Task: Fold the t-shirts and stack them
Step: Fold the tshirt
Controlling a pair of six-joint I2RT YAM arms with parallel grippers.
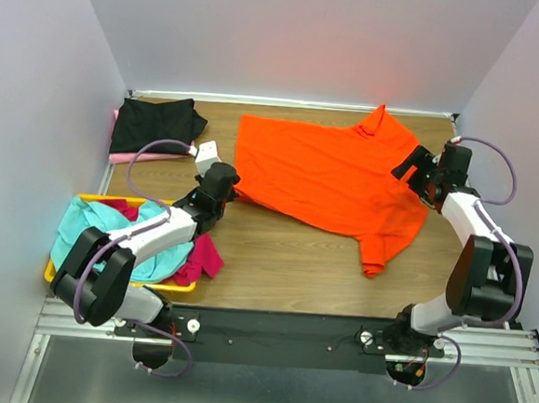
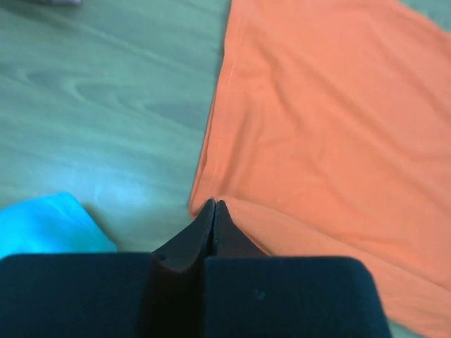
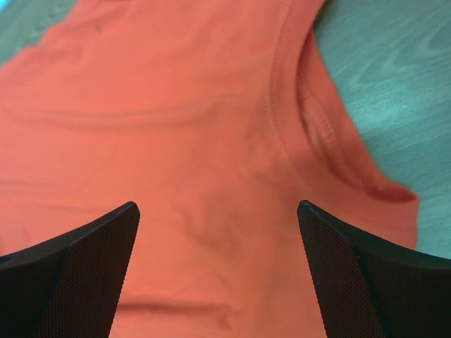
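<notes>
The orange shirt [image 1: 328,173] lies spread on the table [image 1: 274,258], from the centre out toward 2 o'clock. One sleeve points to 12 o'clock and the other hangs toward 5 o'clock.

The left gripper [image 1: 230,191] is at the shirt's 9 o'clock corner. In the left wrist view its jaws are clenched together on that corner, and a crease runs from the tips into the cloth.

The right gripper [image 1: 412,171] is at the shirt's 3 o'clock side. In the right wrist view its jaws are released and wide apart, above the cloth just beside the collar [image 3: 310,120]. I cannot tell if the tips touch the cloth.

At 10 o'clock, in the far left corner, the black shirt [image 1: 154,122] lies on the pink shirt [image 1: 128,157], which shows only as an edge.

At 8 o'clock the yellow tray [image 1: 111,198] holds the teal shirt [image 1: 90,223] in a loose heap. The magenta shirt [image 1: 204,257] hangs over the tray's 3 o'clock side onto the table, partly under the left arm.
</notes>
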